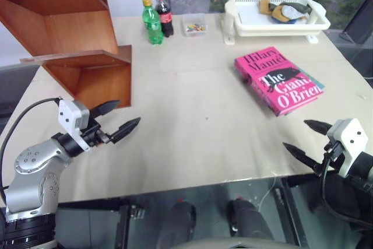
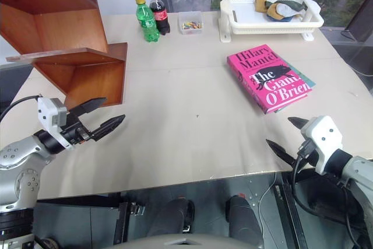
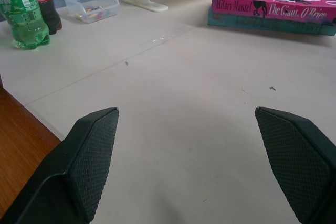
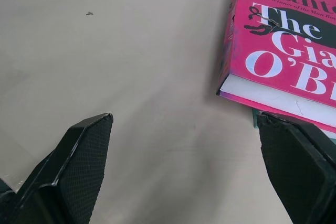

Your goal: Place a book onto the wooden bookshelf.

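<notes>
Book: pink book (image 1: 278, 80) lies flat on a teal book (image 3: 262, 23), untouched
Pincers: left pincer (image 1: 118, 118) and right pincer (image 1: 303, 138) both wide, empty
Advice: right pincer should clamp only the pink cover edge, then carry it to the bookshelf (image 1: 76, 56)

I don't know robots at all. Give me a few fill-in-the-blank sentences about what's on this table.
1. The pink book lies on top of a ____ book.
2. Both the left gripper and the right gripper are ____.
3. Beside the cola bottle stands a ____ bottle.
4. The white basket stands at the table's ____ edge.

Missing words: teal; open; green; far
</notes>
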{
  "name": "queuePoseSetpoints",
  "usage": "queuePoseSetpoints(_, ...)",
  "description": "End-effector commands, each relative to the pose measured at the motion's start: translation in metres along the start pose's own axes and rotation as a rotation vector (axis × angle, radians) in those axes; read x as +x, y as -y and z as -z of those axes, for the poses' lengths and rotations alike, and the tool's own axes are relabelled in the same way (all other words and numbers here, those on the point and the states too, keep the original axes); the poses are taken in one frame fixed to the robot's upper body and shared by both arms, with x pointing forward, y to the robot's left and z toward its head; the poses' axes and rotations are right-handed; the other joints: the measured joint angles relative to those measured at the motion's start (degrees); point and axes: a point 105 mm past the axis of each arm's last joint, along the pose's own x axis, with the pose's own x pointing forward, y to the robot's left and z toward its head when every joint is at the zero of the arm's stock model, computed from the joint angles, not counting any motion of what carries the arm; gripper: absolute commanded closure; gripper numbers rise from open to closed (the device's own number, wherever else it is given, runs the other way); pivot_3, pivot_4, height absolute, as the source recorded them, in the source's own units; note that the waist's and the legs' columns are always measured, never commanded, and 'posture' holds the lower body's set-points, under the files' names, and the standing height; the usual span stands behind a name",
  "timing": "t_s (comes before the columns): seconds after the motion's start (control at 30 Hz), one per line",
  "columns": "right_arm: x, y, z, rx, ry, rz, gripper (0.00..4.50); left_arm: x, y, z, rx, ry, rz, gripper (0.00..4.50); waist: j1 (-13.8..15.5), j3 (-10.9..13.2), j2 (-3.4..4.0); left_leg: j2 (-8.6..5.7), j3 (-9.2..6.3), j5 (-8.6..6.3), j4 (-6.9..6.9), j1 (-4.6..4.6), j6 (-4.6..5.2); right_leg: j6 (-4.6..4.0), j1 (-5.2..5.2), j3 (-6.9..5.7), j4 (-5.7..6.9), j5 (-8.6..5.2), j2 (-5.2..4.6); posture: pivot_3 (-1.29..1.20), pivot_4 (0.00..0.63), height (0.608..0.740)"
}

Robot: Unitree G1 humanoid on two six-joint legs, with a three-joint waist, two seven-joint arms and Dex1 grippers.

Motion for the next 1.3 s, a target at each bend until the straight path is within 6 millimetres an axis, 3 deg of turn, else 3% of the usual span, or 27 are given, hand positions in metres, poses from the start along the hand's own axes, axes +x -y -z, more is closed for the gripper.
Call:
queuePoseSetpoints(0.03,-0.001,0.0,-0.007,-0.022,0.025,0.007,0.0,0.0,0.002,-0.006,0.024,0.015,0.018,0.05,0.0,0.0,0.0,0.0,0.0,0.0,0.0,0.0,0.0,0.0,0.0,0.0,0.0,0.0,0.0,0.0,0.15,0.74)
queuePoseSetpoints(1.3,0.013,-0.001,-0.009,-0.037,-0.002,0.05,0.0,0.021,0.011,-0.008,0.004,0.013,0.1,0.05,-0.01,0.0,0.0,0.0,0.01,0.0,0.0,-0.04,0.0,0.0,-0.04,0.0,0.0,0.0,0.01,0.0,0.15,0.74)
